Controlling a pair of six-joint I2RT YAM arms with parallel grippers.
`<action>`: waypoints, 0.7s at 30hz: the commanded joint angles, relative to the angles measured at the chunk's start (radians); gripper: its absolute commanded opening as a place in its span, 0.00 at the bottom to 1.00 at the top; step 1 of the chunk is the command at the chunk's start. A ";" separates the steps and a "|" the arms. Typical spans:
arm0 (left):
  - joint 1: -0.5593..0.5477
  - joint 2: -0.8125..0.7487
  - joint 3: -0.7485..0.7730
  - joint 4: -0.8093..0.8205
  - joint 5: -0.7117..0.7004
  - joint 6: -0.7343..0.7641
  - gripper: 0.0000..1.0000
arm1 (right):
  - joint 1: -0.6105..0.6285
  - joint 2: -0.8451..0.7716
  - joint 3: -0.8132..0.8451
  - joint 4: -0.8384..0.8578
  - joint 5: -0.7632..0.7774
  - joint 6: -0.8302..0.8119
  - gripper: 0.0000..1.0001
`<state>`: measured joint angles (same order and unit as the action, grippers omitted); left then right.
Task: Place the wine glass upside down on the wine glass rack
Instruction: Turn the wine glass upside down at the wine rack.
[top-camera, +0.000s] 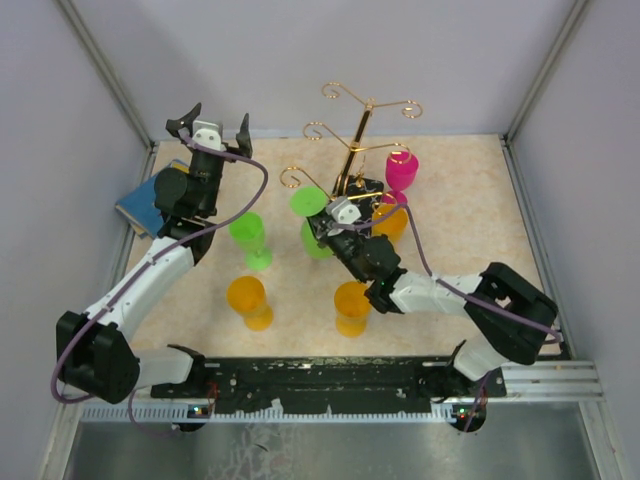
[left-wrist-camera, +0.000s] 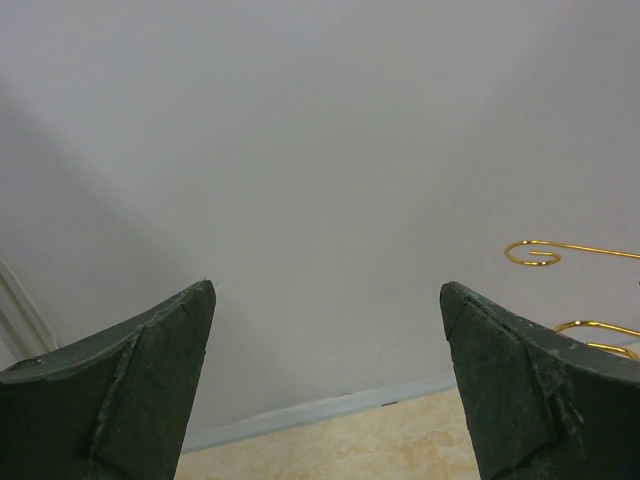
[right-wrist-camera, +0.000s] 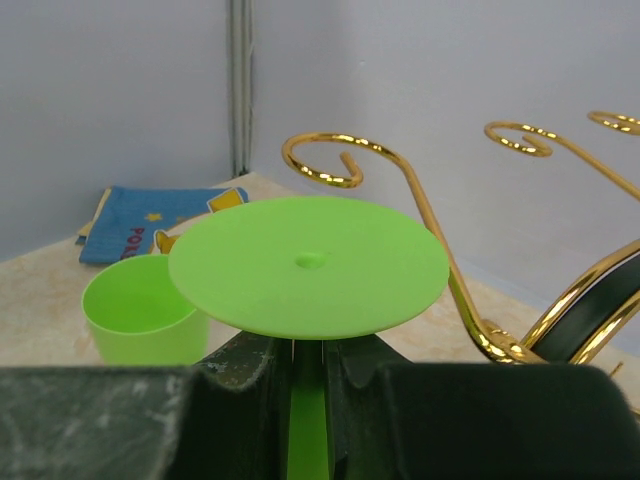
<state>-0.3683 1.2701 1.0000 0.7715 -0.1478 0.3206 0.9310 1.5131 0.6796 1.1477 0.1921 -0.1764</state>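
Observation:
My right gripper (top-camera: 328, 222) is shut on the stem of a green wine glass (top-camera: 308, 201), held upside down with its flat foot on top. In the right wrist view the foot (right-wrist-camera: 308, 265) sits just above my gripper (right-wrist-camera: 308, 352), with the stem between the shut jaws. The gold wire rack (top-camera: 357, 130) on its black base (top-camera: 362, 188) stands just behind. Its low left spiral arm (right-wrist-camera: 330, 160) curls right behind the foot. My left gripper (top-camera: 213, 130) is open and empty, raised at the back left, also in its wrist view (left-wrist-camera: 327, 290).
A pink glass (top-camera: 402, 170) and an orange glass (top-camera: 391, 221) are at the rack's right side. An upright green glass (top-camera: 249, 238) (right-wrist-camera: 140, 312) and two orange glasses (top-camera: 248, 300) (top-camera: 352, 306) stand on the table. A blue cloth (top-camera: 142, 205) lies at the left wall.

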 joint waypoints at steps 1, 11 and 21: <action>0.006 -0.010 0.005 0.032 -0.007 0.017 0.99 | 0.020 -0.062 0.003 0.067 0.047 -0.034 0.01; 0.006 -0.010 0.010 0.034 -0.011 0.024 0.99 | 0.022 0.008 0.069 0.110 0.048 -0.039 0.02; 0.011 -0.027 -0.006 0.034 -0.021 0.048 0.99 | 0.020 0.095 0.162 0.145 0.062 -0.041 0.01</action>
<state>-0.3653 1.2705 1.0000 0.7715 -0.1535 0.3500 0.9360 1.5822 0.7704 1.1976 0.2245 -0.2089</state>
